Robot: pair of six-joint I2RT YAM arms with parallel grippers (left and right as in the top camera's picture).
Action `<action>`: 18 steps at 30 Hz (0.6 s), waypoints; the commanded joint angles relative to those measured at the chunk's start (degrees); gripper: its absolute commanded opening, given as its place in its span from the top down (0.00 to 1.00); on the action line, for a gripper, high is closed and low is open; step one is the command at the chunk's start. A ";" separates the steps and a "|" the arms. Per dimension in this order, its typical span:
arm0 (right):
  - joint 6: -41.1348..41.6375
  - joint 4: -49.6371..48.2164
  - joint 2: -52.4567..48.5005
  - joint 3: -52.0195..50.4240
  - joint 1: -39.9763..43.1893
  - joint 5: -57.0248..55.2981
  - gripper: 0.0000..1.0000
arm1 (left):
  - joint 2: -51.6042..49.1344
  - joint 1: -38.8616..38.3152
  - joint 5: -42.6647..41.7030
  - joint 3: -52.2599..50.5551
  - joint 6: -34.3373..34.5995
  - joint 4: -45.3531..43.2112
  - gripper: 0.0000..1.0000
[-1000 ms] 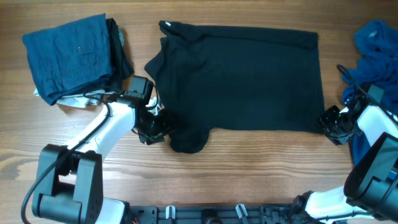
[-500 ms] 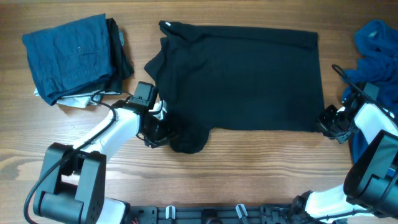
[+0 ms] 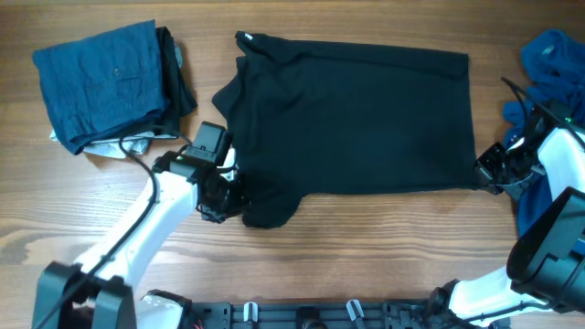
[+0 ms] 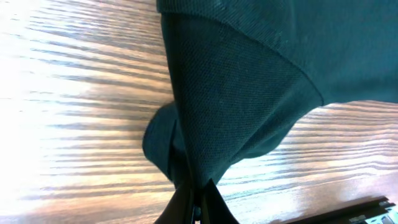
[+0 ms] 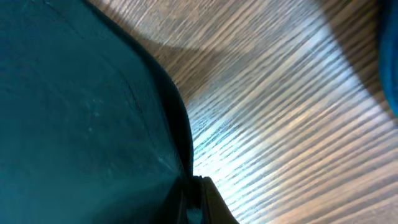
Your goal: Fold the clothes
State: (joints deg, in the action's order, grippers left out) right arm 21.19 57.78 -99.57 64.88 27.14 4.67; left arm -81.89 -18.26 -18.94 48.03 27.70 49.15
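Two grippers are clamping the black polo shirt (image 3: pixel 356 119), which is lying spread flat on the table (image 3: pixel 366 247).

1. Overhead: the left gripper (image 3: pixel 227 194) is pinching the shirt's robot-side sleeve. The right gripper (image 3: pixel 486 174) is pinching its robot-side hem corner.
2. Left wrist: the sleeve (image 4: pixel 236 106) is tenting into closed jaws.
3. Right wrist: the hem edge (image 5: pixel 168 124) is running into closed jaws.

Judged step: the shirt is being pulled straight. The next move calls for letting go of both ends with the shirt still flat.
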 commanded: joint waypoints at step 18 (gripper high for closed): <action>1.33 10.21 -0.35 12.85 -1.33 -3.21 0.96 | 2.75 0.15 9.70 12.90 3.17 8.68 0.96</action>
State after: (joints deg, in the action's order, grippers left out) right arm 21.47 68.45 -99.72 73.30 26.89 3.81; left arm -80.18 -18.26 -15.22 56.18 29.95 58.72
